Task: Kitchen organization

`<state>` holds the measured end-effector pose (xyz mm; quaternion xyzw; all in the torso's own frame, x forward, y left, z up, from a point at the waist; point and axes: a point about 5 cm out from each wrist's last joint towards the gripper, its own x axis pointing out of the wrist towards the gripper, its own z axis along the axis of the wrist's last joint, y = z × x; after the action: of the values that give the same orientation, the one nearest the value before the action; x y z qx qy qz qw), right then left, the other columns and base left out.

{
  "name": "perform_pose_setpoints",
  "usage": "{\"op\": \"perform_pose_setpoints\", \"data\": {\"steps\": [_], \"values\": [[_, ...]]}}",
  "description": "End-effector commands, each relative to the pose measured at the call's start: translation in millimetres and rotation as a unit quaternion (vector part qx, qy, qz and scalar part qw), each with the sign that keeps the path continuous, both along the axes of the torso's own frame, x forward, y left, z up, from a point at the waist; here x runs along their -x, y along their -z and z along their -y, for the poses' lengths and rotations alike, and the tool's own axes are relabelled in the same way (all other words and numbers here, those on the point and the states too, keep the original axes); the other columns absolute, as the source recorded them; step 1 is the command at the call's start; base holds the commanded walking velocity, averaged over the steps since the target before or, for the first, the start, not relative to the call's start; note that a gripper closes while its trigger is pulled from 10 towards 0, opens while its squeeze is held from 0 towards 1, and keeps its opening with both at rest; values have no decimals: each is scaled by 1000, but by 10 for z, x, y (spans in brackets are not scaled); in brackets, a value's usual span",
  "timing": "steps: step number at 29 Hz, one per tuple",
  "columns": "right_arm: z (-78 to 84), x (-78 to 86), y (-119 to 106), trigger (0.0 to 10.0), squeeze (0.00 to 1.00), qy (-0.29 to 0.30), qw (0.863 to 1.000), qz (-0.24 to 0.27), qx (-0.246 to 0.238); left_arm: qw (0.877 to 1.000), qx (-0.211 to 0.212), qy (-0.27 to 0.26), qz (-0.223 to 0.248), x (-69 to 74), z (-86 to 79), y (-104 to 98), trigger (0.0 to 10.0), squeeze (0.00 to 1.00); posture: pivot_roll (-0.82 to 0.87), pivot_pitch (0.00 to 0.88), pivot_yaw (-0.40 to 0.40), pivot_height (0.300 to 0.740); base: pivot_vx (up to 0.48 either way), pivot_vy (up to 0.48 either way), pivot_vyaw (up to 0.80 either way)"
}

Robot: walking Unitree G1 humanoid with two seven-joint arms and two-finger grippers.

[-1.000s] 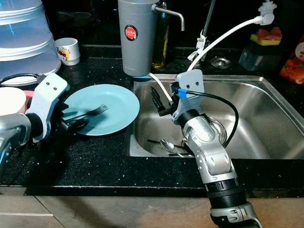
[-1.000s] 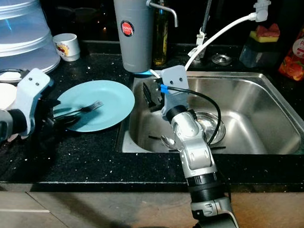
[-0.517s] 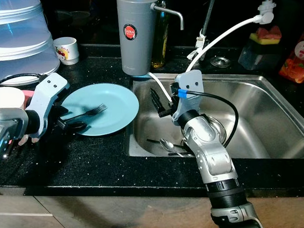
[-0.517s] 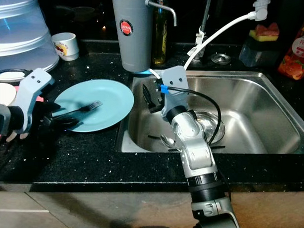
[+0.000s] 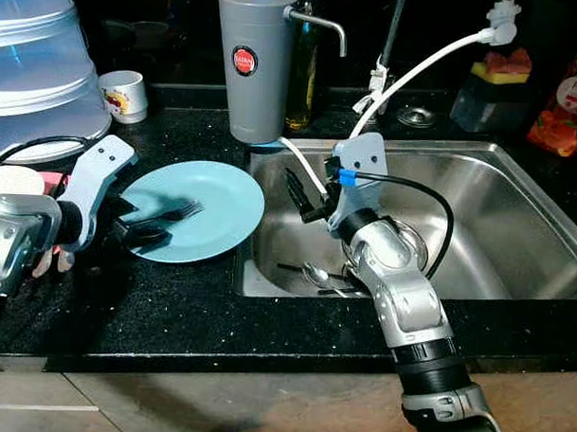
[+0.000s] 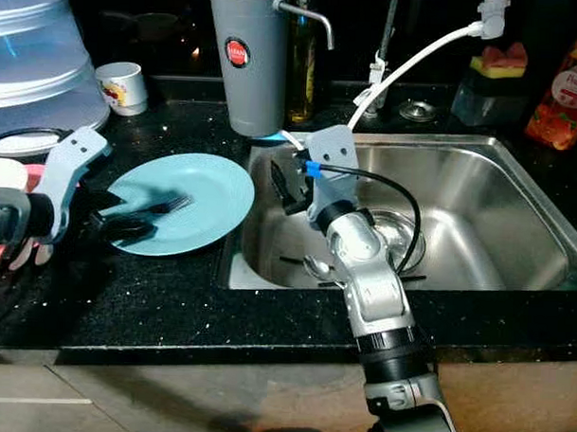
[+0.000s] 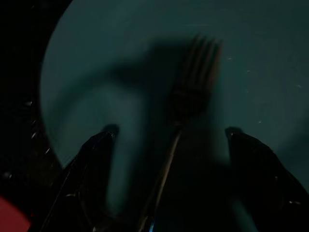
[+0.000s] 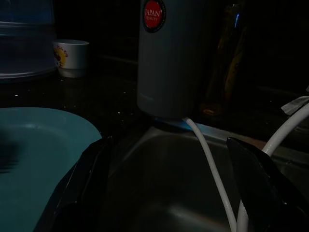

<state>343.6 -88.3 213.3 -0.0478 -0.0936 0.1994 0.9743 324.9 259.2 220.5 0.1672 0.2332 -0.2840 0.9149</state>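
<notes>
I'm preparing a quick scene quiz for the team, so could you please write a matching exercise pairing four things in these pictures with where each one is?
Things:
1. fork
2. spoon
3. white mug
4. right gripper

Places:
A. on the sink floor
B. on the blue plate
C. held above the sink's left part
D. at the back of the counter, beside the clear container

Pairs: 1-B, 2-A, 3-D, 4-C

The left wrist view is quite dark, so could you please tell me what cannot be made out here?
- Fork: handle end lost in shadow between the left gripper fingers; contact cannot be told.
- Cutlery in the sink: partly hidden behind the right arm in the eye views.
</notes>
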Motion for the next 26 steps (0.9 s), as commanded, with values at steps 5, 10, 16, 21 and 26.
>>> {"op": "perform_pose_setpoints", "data": {"steps": [5,10,16,21,26], "values": [[14,6,4,10000,0,0,1000,-5,1,1000,-12,19,-11,-27,46,46,6471,0,48,0,-11,740,0,0,0],[12,10,3,10000,0,1,1000,-4,0,999,-27,22,-11,-34,38,39,0,0,48,0,-10,740,0,0,0],[9,10,-2,10000,0,2,1000,-4,-1,999,-39,27,-10,-38,31,19,0,0,50,0,-12,740,0,0,0],[11,4,0,10000,0,4,1000,-5,-1,999,-41,27,-2,-40,28,-26,0,0,50,0,-12,740,0,0,0],[18,3,3,10000,0,6,1000,-6,-1,999,-41,26,8,-48,44,-67,0,0,50,0,-12,740,0,0,0]]}}
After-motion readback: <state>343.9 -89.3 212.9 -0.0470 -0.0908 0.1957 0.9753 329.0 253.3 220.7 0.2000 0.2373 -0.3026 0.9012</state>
